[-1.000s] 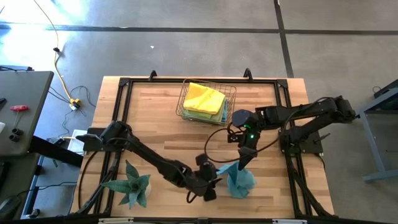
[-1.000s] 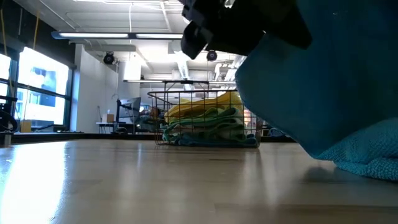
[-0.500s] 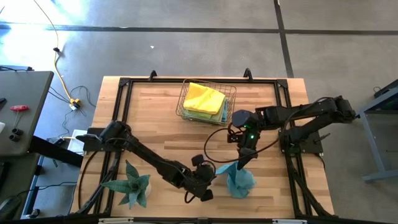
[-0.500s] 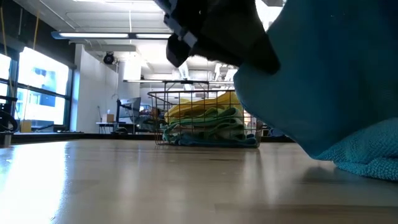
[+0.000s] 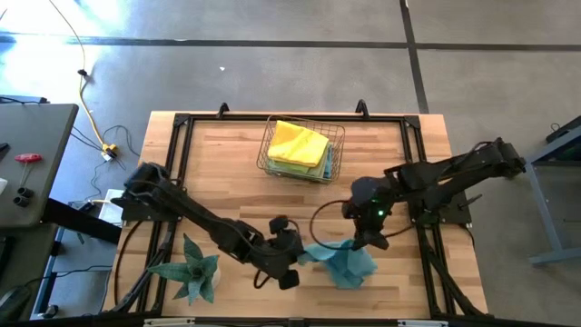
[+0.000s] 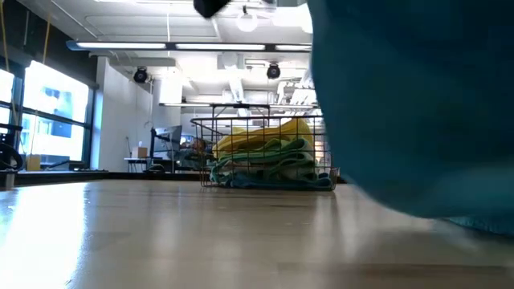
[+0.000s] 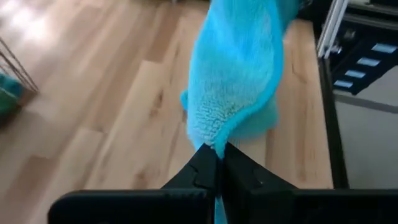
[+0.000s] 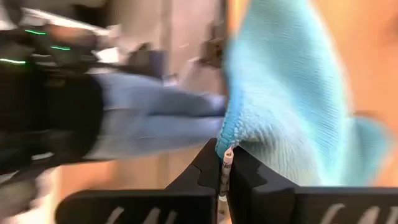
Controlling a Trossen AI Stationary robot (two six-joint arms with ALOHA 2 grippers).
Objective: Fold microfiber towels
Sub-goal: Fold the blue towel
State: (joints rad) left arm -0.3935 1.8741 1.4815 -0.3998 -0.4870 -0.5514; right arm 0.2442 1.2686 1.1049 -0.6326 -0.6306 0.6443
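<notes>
Two grippers have hold of the one light blue towel [image 5: 343, 262] near the front of the table [image 5: 227, 163], right of centre. Your left gripper [image 7: 216, 163] is pinched tight on a corner of it, as the left wrist view shows, with the cloth hanging away from the fingertips. Your right gripper [image 8: 222, 163] is likewise clamped on an edge, its tag caught between the fingers. The rest of the cloth hangs in loose folds between the two.

My read is that you are opening the towel out before folding. To do that well, draw the two held corners apart along one edge until that edge goes taut, and lift enough that the bunched part falls free. Keep both grips level so the cloth hangs square, then lay it flat on bare wood.

Keep clear of the wire basket [image 5: 303, 150] holding the yellow towel [image 5: 298, 143] at the back, and the spiky plant [image 5: 191, 268] at the front left.
</notes>
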